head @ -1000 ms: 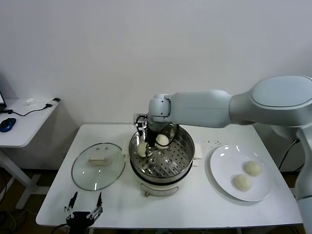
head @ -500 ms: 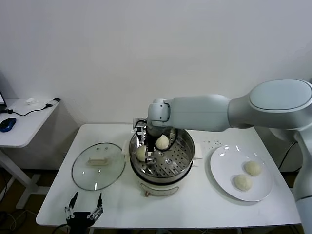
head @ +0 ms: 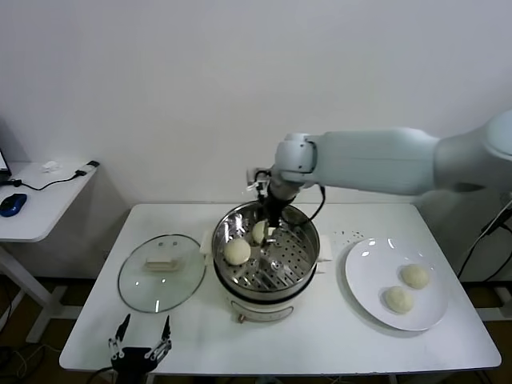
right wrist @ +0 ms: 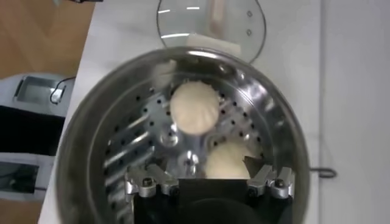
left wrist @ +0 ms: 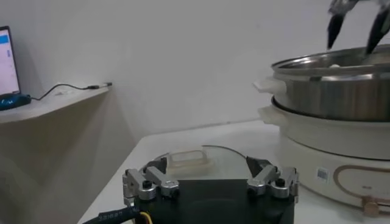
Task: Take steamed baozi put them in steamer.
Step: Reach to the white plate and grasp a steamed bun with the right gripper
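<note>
Now the right gripper (head: 270, 232) hangs spread wide and empty over two baozi (head: 237, 251) in the steamer (head: 300, 264).

Below the right gripper (head: 267, 237), the steamer (head: 300, 256) is shiny perforated stainless steel on a smooth white plastic-looking base. The 2 baozi (head: 237, 251) inside it look matt, smooth and doughy. Left of it, a clear glossy glass lid (head: 161, 272); to its right, a glossy white plate (head: 364, 268).
</note>
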Motion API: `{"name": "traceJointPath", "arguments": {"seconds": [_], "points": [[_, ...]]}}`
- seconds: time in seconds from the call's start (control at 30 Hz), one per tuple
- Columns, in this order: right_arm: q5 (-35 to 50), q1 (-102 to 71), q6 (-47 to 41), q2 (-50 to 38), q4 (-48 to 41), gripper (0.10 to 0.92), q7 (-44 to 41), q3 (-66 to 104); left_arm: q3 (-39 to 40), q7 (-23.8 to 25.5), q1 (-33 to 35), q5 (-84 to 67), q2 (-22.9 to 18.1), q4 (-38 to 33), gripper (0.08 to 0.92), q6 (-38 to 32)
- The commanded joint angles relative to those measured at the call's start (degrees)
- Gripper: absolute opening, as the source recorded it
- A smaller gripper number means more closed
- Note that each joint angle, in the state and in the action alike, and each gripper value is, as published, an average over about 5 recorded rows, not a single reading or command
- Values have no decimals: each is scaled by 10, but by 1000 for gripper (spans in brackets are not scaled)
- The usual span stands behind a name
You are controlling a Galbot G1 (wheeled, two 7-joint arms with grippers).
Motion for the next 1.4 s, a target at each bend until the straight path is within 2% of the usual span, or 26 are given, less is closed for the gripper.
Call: {"name": "traceJointPath", "arguments": {"seconds": [0.03,0.27,0.53,0.73,0.97,1.4], "points": [[-103,82,62,-206,81,823,-90,-33,-1,0,1,2,-4,-3,823,1],[-252,-12,84,-357,109,823,-111,8,1,-1,4,11,-13,-7,823,2],[-402,-245,104,-444,75,823,-121,174,2,-1,6,22,-17,-8,823,5],[-463,-366,116,-449,30,823,-133,261,2,-3,0,29,-21,-8,823,9],[-497,-466,120,-433,0,823,-122,338,3,0,1,19,-21,-2,823,0],[-510,-502,121,-366,-58,823,-98,368,-1,-1,3,20,-21,8,823,-3]]}}
